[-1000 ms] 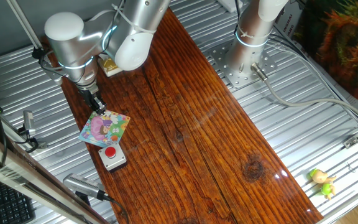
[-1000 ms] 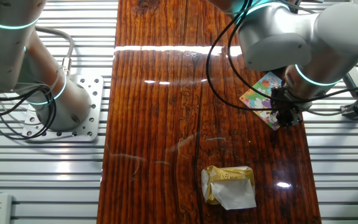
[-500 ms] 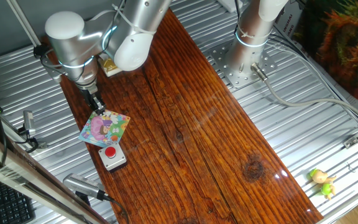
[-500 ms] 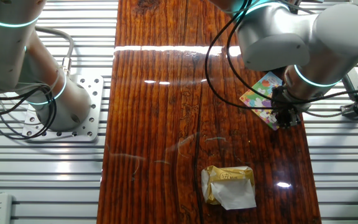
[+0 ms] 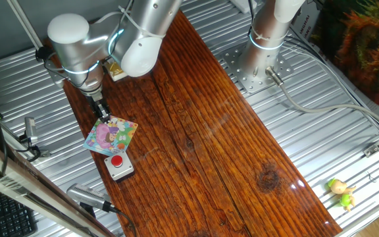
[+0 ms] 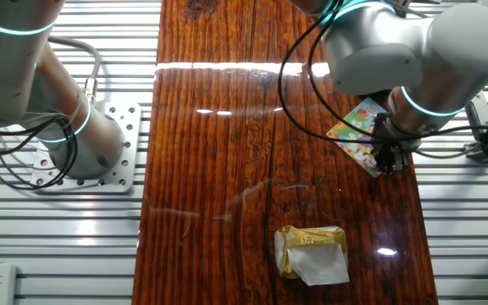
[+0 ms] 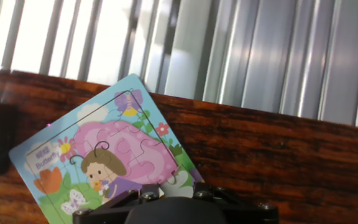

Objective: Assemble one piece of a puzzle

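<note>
The puzzle (image 5: 110, 136) is a small square board with a pastel butterfly picture, lying flat near the left edge of the wooden table (image 5: 202, 131). My gripper (image 5: 106, 117) points straight down onto the board's far corner. In the other fixed view the puzzle (image 6: 358, 127) lies partly under the arm, with the gripper (image 6: 390, 163) at its near corner. The hand view has the puzzle (image 7: 104, 155) filling the left half, and the gripper (image 7: 166, 191) covers its lower right corner. The fingertips are in view, and the jaws stand partly open.
A grey box with a red button (image 5: 118, 166) sits just in front of the puzzle. A small yellow-and-white block (image 6: 312, 252) lies further along the table. A second arm's base (image 5: 262, 66) stands on the ribbed metal surface. A small toy (image 5: 341, 192) lies far right.
The arm has shifted very slightly, and the gripper has stayed at the puzzle's corner. The puzzle has not moved.
</note>
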You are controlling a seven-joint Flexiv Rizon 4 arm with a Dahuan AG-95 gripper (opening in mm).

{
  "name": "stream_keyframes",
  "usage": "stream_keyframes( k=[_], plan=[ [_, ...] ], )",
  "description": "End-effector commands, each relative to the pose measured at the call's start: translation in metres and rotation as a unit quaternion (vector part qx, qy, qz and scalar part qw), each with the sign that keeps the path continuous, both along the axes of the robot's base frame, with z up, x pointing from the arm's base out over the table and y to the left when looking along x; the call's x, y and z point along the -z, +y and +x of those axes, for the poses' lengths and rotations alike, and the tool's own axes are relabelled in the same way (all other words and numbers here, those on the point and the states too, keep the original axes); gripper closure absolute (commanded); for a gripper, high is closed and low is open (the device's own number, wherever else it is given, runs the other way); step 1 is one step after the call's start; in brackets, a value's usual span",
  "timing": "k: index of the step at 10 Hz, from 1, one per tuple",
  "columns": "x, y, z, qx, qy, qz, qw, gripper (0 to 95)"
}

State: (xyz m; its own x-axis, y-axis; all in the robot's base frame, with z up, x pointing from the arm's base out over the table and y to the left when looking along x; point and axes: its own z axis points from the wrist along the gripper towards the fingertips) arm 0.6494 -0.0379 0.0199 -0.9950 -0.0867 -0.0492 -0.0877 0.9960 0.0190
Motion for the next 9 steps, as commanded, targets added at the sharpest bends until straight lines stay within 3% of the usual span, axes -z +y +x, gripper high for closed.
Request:
stream_keyframes(
  k=[1,9],
  plan=[
    [-0.0013,0.0002,-0.0003,0.002,0.004,0.001,1.0000,95.0],
    [-0.0025,0.0003,0.0003,0.010,0.009,0.001,0.9999,95.0]
  ],
)
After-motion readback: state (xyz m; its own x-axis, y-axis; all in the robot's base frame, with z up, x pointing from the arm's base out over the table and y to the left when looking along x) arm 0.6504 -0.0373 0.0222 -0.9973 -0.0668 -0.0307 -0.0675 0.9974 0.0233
